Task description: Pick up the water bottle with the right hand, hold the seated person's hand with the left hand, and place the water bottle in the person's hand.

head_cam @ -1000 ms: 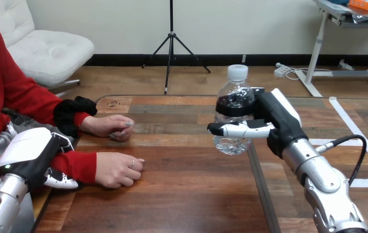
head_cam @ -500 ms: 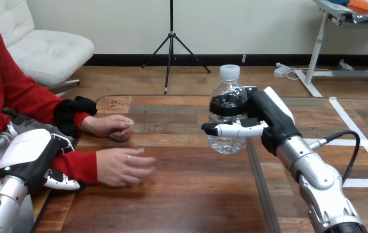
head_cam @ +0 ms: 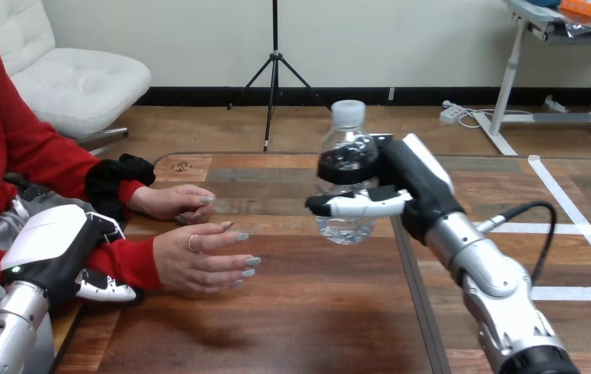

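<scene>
- Water bottle [head_cam: 345, 175] may drop at the handover: the person's nearer hand [head_cam: 199, 261] is open but not palm-up, and lies apart to its left.
- It is upright above the desk [head_cam: 308, 312], with the right hand [head_cam: 413, 183] wrapped round its middle.
- Left hand [head_cam: 54, 253] lies against the person's red sleeve; I cannot tell whether it grips.

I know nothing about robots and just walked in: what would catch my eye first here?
Most striking is the robot's right hand, its fingers curled round a clear water bottle held upright above the wooden table near the view's middle. At the left, the person's hand is spread open over the table, fingers toward the bottle, with the robot's left hand against its red sleeve.
</scene>
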Motion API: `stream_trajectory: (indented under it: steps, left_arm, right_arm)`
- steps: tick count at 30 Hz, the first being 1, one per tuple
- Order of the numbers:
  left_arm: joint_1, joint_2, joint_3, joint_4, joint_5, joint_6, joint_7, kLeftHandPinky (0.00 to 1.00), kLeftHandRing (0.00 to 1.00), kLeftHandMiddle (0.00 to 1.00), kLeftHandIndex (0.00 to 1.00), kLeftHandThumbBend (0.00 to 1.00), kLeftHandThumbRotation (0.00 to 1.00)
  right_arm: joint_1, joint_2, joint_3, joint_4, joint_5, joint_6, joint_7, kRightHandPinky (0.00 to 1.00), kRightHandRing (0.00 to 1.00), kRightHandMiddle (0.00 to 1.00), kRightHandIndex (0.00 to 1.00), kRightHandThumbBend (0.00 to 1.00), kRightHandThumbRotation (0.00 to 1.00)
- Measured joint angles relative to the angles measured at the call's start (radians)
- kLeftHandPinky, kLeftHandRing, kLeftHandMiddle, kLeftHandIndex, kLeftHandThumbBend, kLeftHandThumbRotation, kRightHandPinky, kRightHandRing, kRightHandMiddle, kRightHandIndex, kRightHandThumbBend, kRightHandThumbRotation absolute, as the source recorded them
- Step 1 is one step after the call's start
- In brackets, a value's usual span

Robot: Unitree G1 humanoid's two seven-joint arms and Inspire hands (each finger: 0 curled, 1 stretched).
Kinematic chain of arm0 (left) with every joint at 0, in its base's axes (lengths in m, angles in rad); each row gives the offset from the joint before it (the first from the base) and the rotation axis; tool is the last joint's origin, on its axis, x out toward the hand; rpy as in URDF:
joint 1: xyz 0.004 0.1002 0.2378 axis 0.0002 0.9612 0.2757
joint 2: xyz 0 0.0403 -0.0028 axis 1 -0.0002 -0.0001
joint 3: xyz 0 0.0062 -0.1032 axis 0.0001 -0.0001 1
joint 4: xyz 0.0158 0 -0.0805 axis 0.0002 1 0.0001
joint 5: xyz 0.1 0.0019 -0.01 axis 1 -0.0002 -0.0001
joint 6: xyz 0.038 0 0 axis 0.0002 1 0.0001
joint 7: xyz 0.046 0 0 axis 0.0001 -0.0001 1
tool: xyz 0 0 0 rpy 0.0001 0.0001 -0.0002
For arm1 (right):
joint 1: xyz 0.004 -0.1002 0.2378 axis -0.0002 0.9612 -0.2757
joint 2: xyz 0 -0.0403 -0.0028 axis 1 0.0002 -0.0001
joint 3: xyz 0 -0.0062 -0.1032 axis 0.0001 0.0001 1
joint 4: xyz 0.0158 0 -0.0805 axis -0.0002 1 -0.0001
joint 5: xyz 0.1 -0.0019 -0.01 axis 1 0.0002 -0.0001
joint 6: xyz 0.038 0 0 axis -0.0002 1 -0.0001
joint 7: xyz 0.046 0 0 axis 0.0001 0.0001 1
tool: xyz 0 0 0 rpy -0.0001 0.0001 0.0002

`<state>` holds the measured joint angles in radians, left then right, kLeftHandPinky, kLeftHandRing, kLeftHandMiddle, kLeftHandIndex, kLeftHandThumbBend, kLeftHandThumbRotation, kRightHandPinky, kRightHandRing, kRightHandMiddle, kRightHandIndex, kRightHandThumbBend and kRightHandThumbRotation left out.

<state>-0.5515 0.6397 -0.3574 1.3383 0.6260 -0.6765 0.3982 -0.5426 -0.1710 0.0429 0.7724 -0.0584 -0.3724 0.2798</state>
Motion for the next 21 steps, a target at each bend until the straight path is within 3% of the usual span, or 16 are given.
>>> stream_trajectory:
  steps: [21]
  left_arm:
    - [0.001,-0.017,0.024,0.0,-0.031,-0.003,0.014,0.29,0.36,0.44,0.46,0.79,0.23]
  right_arm:
    - [-0.087,0.094,0.05,0.137,-0.037,-0.039,0.004,0.27,0.34,0.44,0.45,0.9,0.0]
